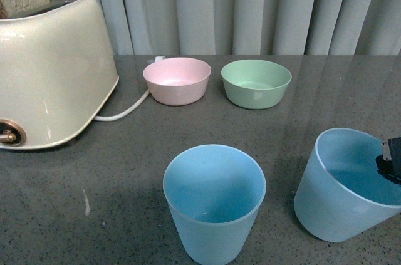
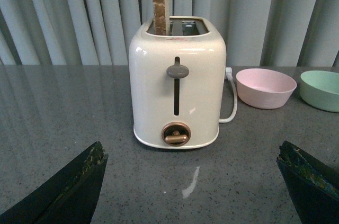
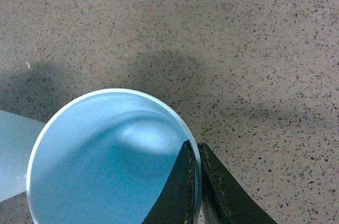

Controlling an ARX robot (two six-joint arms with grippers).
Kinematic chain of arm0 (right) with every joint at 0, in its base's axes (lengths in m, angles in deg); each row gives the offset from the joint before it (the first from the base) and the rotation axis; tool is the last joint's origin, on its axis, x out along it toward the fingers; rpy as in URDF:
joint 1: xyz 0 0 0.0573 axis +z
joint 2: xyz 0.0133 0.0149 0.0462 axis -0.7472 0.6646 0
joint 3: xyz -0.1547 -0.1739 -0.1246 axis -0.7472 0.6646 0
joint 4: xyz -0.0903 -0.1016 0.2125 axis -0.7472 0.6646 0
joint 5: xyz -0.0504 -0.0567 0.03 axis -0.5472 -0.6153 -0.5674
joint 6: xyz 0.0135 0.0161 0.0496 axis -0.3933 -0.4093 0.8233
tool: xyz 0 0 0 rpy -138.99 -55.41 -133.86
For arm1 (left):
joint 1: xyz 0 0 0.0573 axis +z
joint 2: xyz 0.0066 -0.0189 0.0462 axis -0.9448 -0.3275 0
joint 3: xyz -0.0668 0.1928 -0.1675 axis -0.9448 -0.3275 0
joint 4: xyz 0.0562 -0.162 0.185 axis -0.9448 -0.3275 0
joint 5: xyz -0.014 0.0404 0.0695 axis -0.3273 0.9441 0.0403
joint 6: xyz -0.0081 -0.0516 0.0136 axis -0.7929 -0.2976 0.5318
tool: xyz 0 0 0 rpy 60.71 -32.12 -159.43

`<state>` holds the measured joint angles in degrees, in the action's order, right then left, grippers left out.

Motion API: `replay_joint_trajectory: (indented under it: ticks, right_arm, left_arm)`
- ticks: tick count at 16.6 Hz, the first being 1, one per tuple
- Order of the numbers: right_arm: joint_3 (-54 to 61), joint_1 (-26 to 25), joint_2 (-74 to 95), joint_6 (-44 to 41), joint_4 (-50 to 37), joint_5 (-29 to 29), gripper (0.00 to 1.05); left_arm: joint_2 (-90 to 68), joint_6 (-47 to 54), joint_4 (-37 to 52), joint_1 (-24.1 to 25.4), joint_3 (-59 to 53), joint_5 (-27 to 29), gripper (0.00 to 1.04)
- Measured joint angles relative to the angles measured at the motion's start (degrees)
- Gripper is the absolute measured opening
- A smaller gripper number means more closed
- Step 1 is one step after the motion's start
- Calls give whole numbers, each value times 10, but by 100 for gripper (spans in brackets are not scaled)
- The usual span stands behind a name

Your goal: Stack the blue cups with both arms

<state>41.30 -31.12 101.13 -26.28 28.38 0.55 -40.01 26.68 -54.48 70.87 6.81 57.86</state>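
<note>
Two light blue cups are on the grey speckled counter. One blue cup (image 1: 214,201) stands upright at the front centre. The other blue cup (image 1: 348,183) is at the front right, tilted, with my right gripper (image 1: 390,161) shut on its rim. In the right wrist view that cup (image 3: 106,160) fills the lower left, and the right gripper (image 3: 195,152) pinches its wall, one finger inside and one outside. A sliver of the first cup (image 3: 13,155) shows beside it. My left gripper (image 2: 193,168) is open and holds nothing, facing the toaster; no cup is in its view.
A cream toaster (image 1: 50,71) with a slice of bread (image 2: 160,4) stands at the back left, its white cord (image 1: 125,111) trailing right. A pink bowl (image 1: 177,80) and a green bowl (image 1: 256,83) sit behind the cups. Grey curtains hang behind the counter.
</note>
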Motion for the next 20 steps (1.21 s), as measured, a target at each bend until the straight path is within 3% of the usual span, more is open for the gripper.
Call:
replay_joint_trajectory:
  ticks: [5, 6, 7, 10, 16, 20]
  right_arm:
    - [-33, -13, -19, 6, -1, -5, 2]
    - [-103, -6, -60, 13, 19, 15, 2]
    - [-128, 38, -75, 21, 32, 28, 2]
    - [-129, 106, -70, 30, 44, 36, 2]
    - [-99, 167, -48, 42, 43, 12, 2]
    - [-100, 163, -8, 42, 36, 9, 2]
  left_arm:
    - [0, 0, 0, 0, 0, 0, 98]
    - [0, 0, 0, 0, 0, 0, 98]
    - [0, 0, 0, 0, 0, 0, 98]
    - [0, 0, 0, 0, 0, 0, 98]
    - [0, 0, 0, 0, 0, 0, 98]
    - [0, 0, 0, 0, 0, 0, 98]
